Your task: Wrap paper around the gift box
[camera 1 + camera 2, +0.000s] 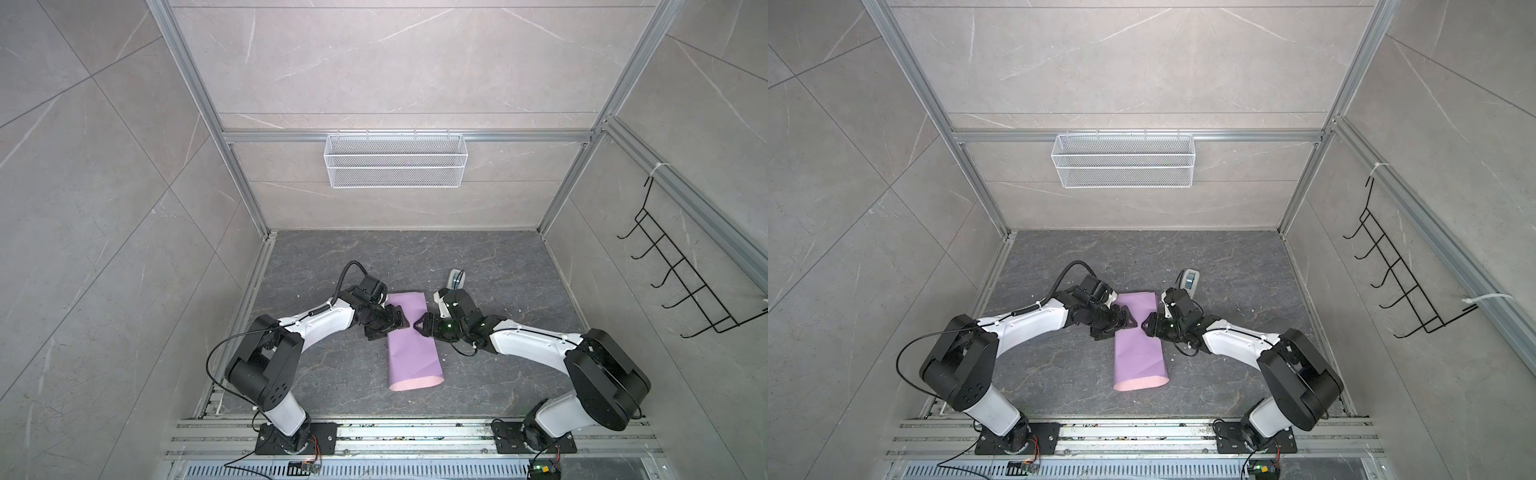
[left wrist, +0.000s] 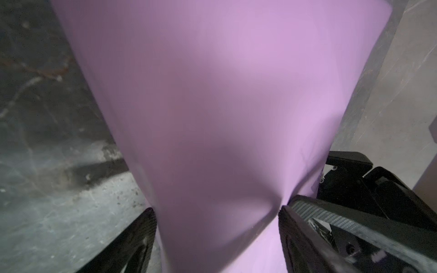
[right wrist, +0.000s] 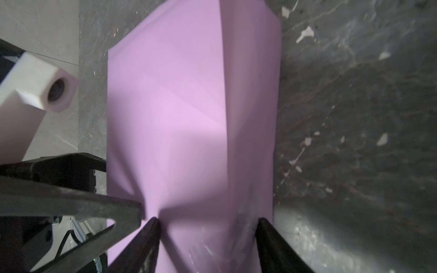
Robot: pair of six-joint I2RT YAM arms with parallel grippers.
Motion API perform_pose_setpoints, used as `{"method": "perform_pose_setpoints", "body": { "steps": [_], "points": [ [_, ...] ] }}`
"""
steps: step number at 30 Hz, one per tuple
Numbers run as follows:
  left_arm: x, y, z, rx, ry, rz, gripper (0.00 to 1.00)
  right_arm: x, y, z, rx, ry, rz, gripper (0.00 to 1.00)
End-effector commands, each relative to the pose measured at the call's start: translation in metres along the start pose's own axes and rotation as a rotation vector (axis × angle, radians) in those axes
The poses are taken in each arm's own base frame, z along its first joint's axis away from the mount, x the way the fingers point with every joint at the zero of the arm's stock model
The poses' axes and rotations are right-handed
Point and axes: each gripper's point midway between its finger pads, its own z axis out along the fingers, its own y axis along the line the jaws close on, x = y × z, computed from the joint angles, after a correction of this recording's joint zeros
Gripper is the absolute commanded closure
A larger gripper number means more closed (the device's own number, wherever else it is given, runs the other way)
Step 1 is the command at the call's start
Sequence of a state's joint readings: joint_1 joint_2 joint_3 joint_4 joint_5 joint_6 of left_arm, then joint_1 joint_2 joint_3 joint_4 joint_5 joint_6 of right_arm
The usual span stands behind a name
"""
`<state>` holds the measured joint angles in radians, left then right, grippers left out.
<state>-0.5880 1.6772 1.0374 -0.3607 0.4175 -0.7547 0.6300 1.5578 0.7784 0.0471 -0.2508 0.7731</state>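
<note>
The paper [image 1: 411, 357] [image 1: 1138, 357] lies on the dark floor folded over into a long flattened tube, lilac outside with pale pink showing at its near open end. The gift box is hidden; I cannot see it under the paper. My left gripper [image 1: 397, 322] [image 2: 217, 219] reaches in from the left and straddles the tube's far half, its fingers pressing both sides and denting the paper [image 2: 212, 94]. My right gripper [image 1: 419, 326] [image 3: 207, 222] comes from the right, just across from it. Its fingers are closed in on the paper [image 3: 177, 106], which is creased at one tip.
A small grey-white device [image 1: 456, 279] [image 1: 1190, 279] lies on the floor just behind the right wrist. A white wire basket [image 1: 395, 160] hangs on the back wall and a black hook rack [image 1: 681, 274] on the right wall. Aluminium rails edge the floor.
</note>
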Motion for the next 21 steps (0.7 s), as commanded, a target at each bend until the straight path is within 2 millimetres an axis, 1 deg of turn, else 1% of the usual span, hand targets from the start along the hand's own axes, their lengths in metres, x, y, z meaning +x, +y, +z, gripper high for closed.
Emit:
{"method": "perform_pose_setpoints", "body": {
  "steps": [1,4,6,8,9,11,12,14,16,17,18,21],
  "points": [
    [-0.031,-0.011,-0.004,0.008,-0.056,0.059,0.15,-0.031,0.004,0.007,-0.009,-0.068,-0.011,0.35],
    [-0.054,-0.010,-0.005,-0.003,-0.088,0.072,0.13,-0.046,0.001,0.012,0.004,-0.084,-0.014,0.34],
    [-0.066,-0.008,-0.011,-0.013,-0.099,0.079,0.11,-0.053,-0.003,0.013,0.019,-0.086,-0.015,0.28],
    [-0.073,-0.008,-0.022,-0.027,-0.122,0.099,0.09,-0.056,-0.010,0.007,0.050,-0.088,-0.030,0.22],
    [-0.072,-0.007,-0.028,-0.033,-0.136,0.115,0.08,-0.056,-0.014,0.001,0.070,-0.092,-0.049,0.20],
    [-0.064,-0.005,-0.042,-0.045,-0.161,0.144,0.05,-0.050,-0.018,-0.015,0.102,-0.091,-0.106,0.17],
    [-0.056,-0.002,-0.047,-0.041,-0.167,0.151,0.04,-0.044,-0.021,-0.023,0.114,-0.081,-0.132,0.16],
    [-0.037,0.001,-0.053,-0.020,-0.171,0.170,0.03,-0.028,-0.020,-0.036,0.095,-0.046,-0.163,0.15],
    [-0.012,0.004,-0.053,0.005,-0.161,0.196,0.02,-0.005,-0.017,-0.047,0.065,-0.005,-0.189,0.13],
    [-0.002,0.005,-0.053,0.012,-0.157,0.212,0.02,0.003,-0.014,-0.051,0.058,0.005,-0.203,0.13],
    [0.009,0.007,-0.052,0.018,-0.151,0.228,0.02,0.011,-0.012,-0.055,0.049,0.016,-0.218,0.07],
    [0.033,0.013,-0.045,0.035,-0.142,0.262,0.04,0.034,-0.004,-0.056,0.044,0.052,-0.257,0.06]
  ]
}}
